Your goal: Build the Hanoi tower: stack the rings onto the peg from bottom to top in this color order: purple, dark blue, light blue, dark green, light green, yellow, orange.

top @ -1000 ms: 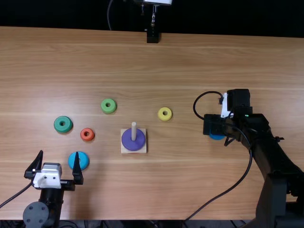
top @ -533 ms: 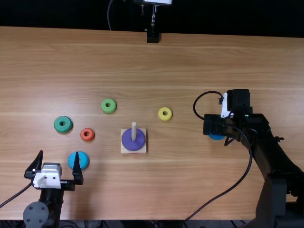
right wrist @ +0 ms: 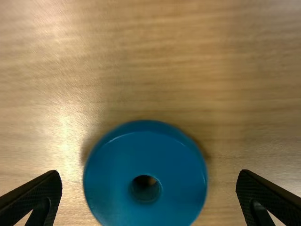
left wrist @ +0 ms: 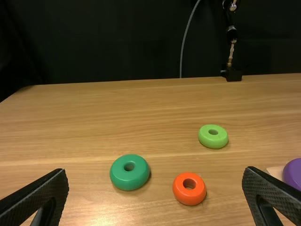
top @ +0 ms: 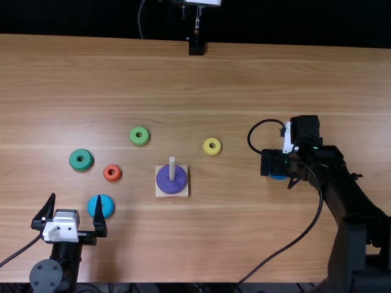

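We had our right gripper [right wrist: 149, 173] spread wide, gripping nothing, above the dark blue ring [right wrist: 110, 188], well inside the edges of the table [top: 244, 73], with room either side for both fingers [right wrist: 37, 190] to descend, provided we centred them evenly before closing and lifting toward the peg [top: 172, 169].

Clear gap between yellow ring [top: 212, 151] and peg [top: 172, 169]
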Motion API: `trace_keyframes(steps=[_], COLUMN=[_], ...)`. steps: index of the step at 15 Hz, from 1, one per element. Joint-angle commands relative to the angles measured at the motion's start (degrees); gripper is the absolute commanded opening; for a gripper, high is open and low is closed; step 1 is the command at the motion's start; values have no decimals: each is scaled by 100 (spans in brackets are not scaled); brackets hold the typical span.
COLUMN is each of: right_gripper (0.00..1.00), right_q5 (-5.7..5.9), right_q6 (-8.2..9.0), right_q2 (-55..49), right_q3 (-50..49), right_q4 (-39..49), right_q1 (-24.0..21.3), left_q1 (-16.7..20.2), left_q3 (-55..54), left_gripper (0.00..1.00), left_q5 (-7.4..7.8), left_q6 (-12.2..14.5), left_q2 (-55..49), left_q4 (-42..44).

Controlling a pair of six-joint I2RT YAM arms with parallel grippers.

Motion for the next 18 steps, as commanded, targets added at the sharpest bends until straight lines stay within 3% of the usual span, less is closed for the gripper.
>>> trace_keyframes(steps=[1, 5, 6, 7, 9, 10, 14, 18], right_gripper=[100, 100, 75, 42, 7, 0, 0, 0], right_q5=[-21, 0, 0, 0, -21, -31, -31, -42], right_q6=[-40, -19, -8, -19, -19, -19, -19, 24], right_q2=[100, 109, 118, 109, 109, 109, 83, 65], right_q3=[-11, -11, -64, -81, -99, -99, -2, 578], right_q4=[-12, -12, -12, -2, -2, 9, -33, -1162], right_q1=[-64, -64, -73, -64, -64, -64, -64, -38], left_q1=[66, 66, 66, 66, 66, 66, 66, 66], left_q3=[-141, -141, -141, -141, -141, -141, -141, -141], left_gripper=[100, 100, 100, 100, 100, 100, 100, 100], left_q5=[-46, -46, -46, -46, -46, -46, -46, -57], left_q6=[72, 72, 72, 72, 72, 72, 72, 72], left_q2=[-62, -62, -62, -62, -62, -62, -62, -62], left_q4=[-96, -96, -96, -96, -96, -96, -96, -96])
